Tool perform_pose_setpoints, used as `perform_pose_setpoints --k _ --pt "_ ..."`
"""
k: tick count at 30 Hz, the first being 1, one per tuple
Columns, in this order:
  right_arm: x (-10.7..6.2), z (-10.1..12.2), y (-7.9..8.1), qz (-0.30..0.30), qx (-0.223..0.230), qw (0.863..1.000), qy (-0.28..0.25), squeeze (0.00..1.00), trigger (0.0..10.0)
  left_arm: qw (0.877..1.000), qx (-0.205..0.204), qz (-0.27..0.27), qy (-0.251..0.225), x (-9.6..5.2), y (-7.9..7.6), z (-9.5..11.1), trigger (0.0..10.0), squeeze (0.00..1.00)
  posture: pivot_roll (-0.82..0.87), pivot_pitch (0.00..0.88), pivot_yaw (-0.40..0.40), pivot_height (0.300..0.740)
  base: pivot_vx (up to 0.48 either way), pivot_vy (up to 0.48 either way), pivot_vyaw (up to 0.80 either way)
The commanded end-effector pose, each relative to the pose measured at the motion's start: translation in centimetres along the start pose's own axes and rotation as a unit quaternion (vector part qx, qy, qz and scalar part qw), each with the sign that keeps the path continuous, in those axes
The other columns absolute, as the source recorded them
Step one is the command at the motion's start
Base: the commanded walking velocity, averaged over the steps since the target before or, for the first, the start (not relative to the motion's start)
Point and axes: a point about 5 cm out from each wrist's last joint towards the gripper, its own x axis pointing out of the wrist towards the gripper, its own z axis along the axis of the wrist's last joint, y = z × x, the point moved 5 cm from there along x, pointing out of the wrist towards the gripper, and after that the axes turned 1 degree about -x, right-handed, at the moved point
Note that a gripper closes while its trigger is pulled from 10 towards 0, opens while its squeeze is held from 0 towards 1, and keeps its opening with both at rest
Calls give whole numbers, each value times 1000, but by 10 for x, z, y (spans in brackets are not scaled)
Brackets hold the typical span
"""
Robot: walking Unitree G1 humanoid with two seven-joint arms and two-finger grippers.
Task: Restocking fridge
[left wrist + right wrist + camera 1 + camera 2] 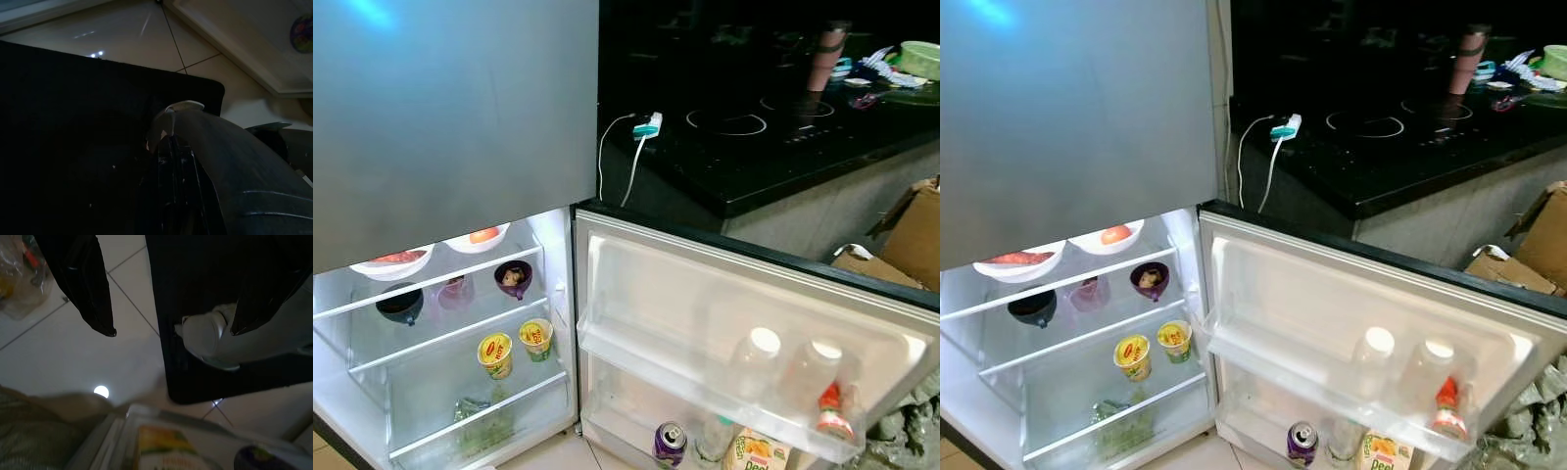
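The fridge door stood open, its lower rack already partly filled. The right pincer hung open and empty above the floor; the left pincer's state could not be told. Restocking should have started with fetching an item, then seating it upright in a free shelf gap.

The right pincer hangs with its two black fingers apart above the pale tiled floor. Below lie a yellow-green juice carton and a dark purple can top.

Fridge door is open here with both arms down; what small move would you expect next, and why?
Probably raise the right hand from the floor toward the goods. Its fingers hang open over tiles, holding nothing, while the fridge door stands open with bottles in its upper rack, and the middle shelf has room beside two cups. What is to be stocked is not visible.
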Motion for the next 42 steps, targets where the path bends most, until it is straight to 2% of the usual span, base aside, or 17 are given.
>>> perform_pose_setpoints --k 1,20,24,28,42 --pt "-1 -2 -1 -2 -6 1000 5 0 10000 1000 -1 0 28 -3 -1 -17 10000 0 -49 0 -50 740 -304 0 0" --pt "-1 -6 0 0 -10 1000 9 0 10000 1000 3 -1 30 -4 0 -18 10000 0 -52 0 -48 740 -303 0 0" --pt "-1 -6 0 0 -12 1000 9 0 10000 1000 -3 9 26 -5 7 -16 10000 0 -56 0 -49 740 0 0 0" --pt "-1 -5 -1 0 -14 1000 8 0 10000 999 -10 2 30 -6 7 -17 10000 0 -56 0 -49 740 0 0 0" --pt "-1 0 -1 3 -14 1000 3 0 10000 999 -15 -8 38 -5 3 -20 10000 0 -52 0 -51 740 0 -455 0"
